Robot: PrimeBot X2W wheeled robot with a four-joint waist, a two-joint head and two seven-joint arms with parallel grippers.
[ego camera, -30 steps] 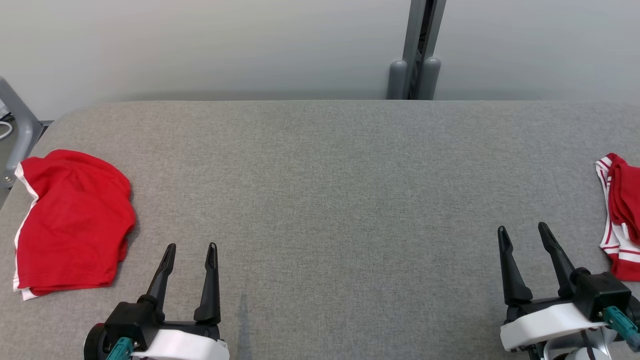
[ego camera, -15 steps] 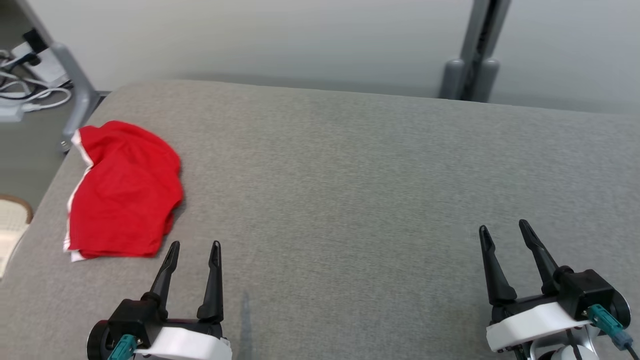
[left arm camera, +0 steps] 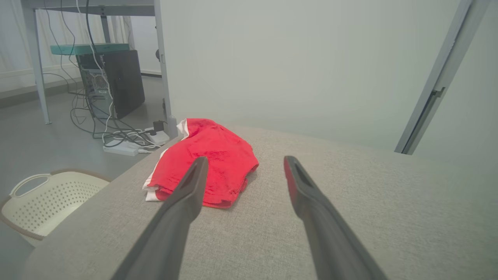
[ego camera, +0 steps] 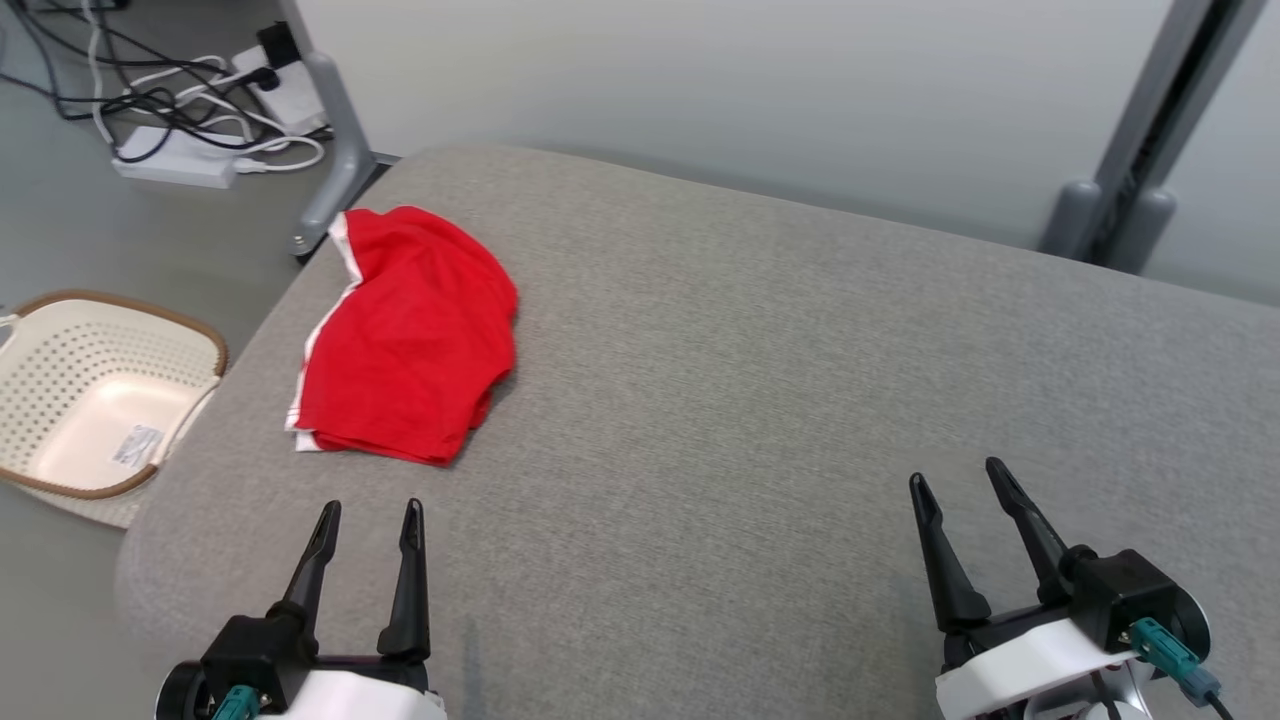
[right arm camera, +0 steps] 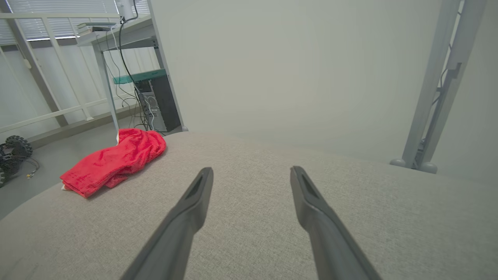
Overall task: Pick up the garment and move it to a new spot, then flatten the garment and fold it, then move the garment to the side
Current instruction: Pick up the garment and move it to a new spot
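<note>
Grey table [ego camera: 750, 350], red garment [ego camera: 410, 340] ahead of spread left hand [ego camera: 371, 505], apart

The garment [ego camera: 410, 340] was soft red cloth — matt; the counter [ego camera: 800, 400] wore coarse grey weave; the basket [ego camera: 60, 320] was perforated plastic.

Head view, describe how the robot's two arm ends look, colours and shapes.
The left tool and right tool match: two long, tapering black fingers on a black block, backed by a glossy white wrist shell. A teal connector sticks out beside each.
</note>
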